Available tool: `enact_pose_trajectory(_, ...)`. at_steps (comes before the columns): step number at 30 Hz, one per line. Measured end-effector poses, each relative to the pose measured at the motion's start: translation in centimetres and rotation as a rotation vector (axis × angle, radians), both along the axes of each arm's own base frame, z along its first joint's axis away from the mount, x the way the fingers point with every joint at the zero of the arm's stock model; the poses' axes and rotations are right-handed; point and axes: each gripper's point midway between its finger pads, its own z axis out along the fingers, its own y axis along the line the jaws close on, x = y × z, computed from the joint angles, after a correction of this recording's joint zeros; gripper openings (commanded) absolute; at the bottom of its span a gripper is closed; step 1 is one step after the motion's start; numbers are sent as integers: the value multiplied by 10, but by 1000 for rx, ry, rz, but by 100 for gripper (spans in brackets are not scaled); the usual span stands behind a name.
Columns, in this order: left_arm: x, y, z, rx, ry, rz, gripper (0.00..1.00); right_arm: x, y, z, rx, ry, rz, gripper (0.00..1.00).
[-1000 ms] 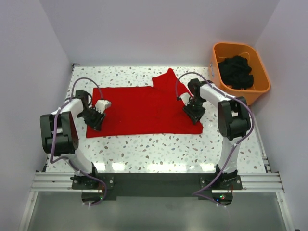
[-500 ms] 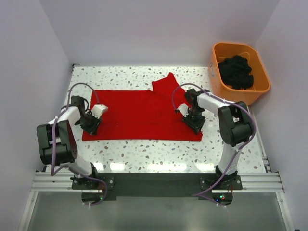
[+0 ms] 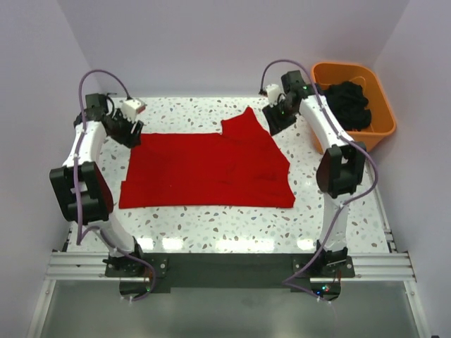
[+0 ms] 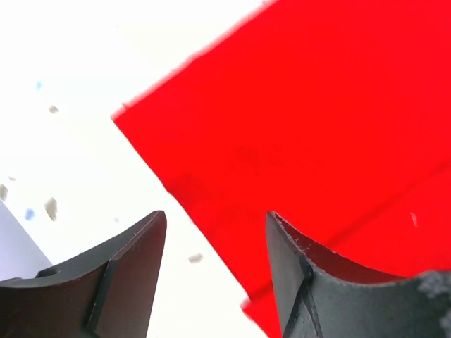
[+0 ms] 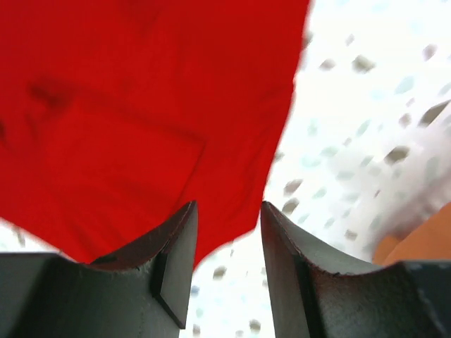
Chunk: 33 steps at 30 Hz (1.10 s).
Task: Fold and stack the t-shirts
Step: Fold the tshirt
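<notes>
Gone from the near half of the t-shirt (image 3: 208, 169) since a second back, both raised and carried out to its far edge: left hand (image 3: 129, 129) now off the far left corner, right hand (image 3: 277, 121) off the far right sleeve (image 3: 246, 123). T-shirt spread flat on the table (image 3: 211, 220), long axis running crosswise from one hand to the other, lying toward the arm bases from both. From the left hand: corner just ahead and to its right, below the fingers (image 4: 127, 267), not touched. From the right hand: sleeve edge just ahead and to its left, likewise apart. Neither clearly nearer. Both hands released, fingers parted with a clear gap, nothing between them, only cloth and speckled table showing through. Likely next: down onto those far corners for the fold.
</notes>
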Motion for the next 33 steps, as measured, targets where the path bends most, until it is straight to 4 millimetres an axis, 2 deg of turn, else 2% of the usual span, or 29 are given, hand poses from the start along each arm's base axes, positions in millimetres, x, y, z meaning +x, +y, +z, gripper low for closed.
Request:
enact_pose_trajectory(2, 28, 4, 5, -20, -39, 20, 64, 34, -1, 0, 38, -39, -60, 46)
enact_pose_trajectory(4, 56, 8, 3, -49, -55, 46, 64, 66, -3, -12, 67, -57, -112, 47)
enact_pose_trajectory(6, 81, 12, -4, -71, -65, 70, 65, 93, -6, -33, 86, -71, -157, 50)
enact_pose_trajectory(10, 112, 22, -22, -110, -56, 124, 70, 113, -8, -72, 110, -59, -220, 60)
enact_pose_trajectory(13, 127, 27, -30, -125, -51, 147, 71, 124, -1, -79, 147, -94, -236, 64)
enact_pose_trajectory(18, 132, 28, -54, -138, -9, 159, 72, 158, 16, -68, 226, -211, -229, 64)
enact_pose_trajectory(21, 129, 28, -73, -141, 30, 163, 73, 175, 25, -73, 259, -259, -229, 64)
enact_pose_trajectory(27, 121, 28, -102, -144, 101, 174, 73, 187, 38, -98, 297, -269, -251, 63)
enact_pose_trajectory(33, 122, 31, -103, -133, 101, 177, 73, 187, 51, -104, 328, -258, -252, 62)
